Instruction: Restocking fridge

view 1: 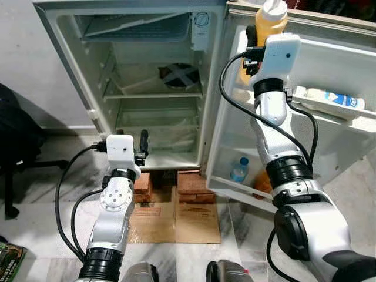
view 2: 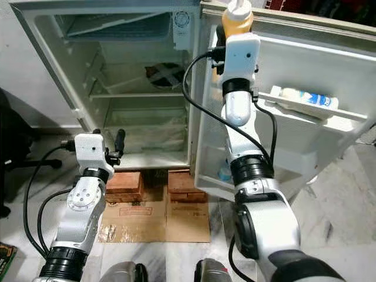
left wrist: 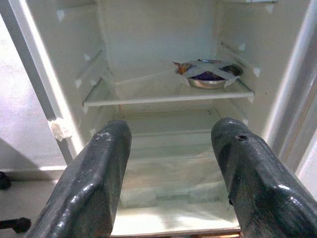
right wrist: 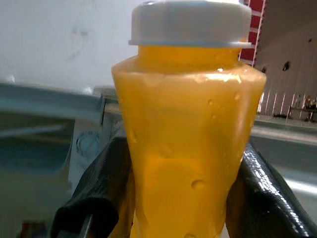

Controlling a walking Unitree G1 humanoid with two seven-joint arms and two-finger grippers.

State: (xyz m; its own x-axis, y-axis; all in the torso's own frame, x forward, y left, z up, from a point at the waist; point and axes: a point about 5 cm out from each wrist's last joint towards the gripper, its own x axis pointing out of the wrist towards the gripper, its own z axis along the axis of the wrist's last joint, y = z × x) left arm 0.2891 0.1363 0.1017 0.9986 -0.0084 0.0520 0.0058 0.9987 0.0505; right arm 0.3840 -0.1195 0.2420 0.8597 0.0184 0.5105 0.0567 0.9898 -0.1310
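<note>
My right gripper is raised to the top edge of the open fridge door and is shut on a yellow-orange bottle with a white cap. The bottle stands upright, its cap above the door's top. The small white fridge is open. A taped-over bowl rests on its middle shelf. My left gripper is held low before the fridge's bottom compartment, open with nothing between its fingers.
A white bottle with a blue label lies in the upper door shelf. A water bottle and an orange item sit in the lower door shelf. Bricks and cardboard are under the fridge. A black chair is left.
</note>
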